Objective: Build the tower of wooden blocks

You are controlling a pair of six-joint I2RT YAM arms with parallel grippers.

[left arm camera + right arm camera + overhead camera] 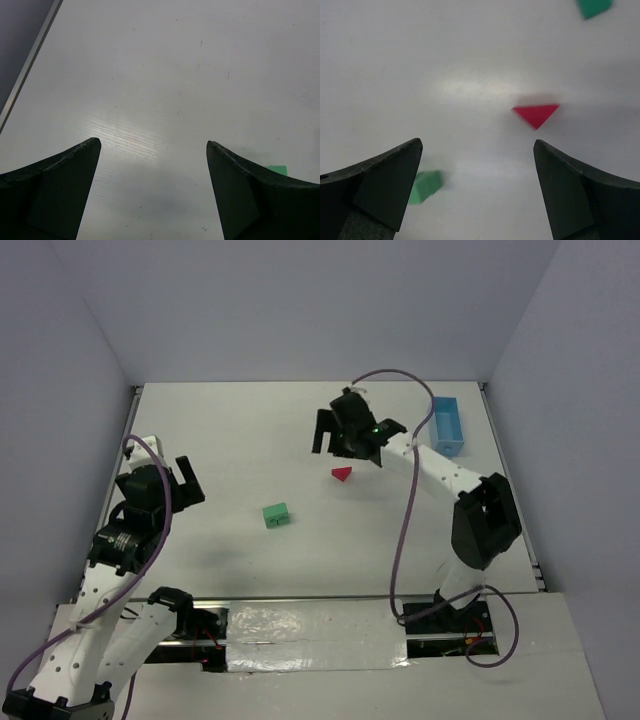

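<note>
Top view: the left pincer (172, 480) hangs wide over the counter (240, 430) at the left. The right pincer (348, 445), also wide, stands just beyond the red triangular block (342, 474). A green block (276, 515) lies nearer and to the left, apart from it.

Left wrist: jaws wide, with a green block (277, 169) peeking out beside the right finger.

Right wrist: jaws wide, the red triangular block (536, 114) ahead between them. A blurred green block (425, 186) lies beside the left finger, and another green block (592, 6) is cut off at the far edge.
</note>
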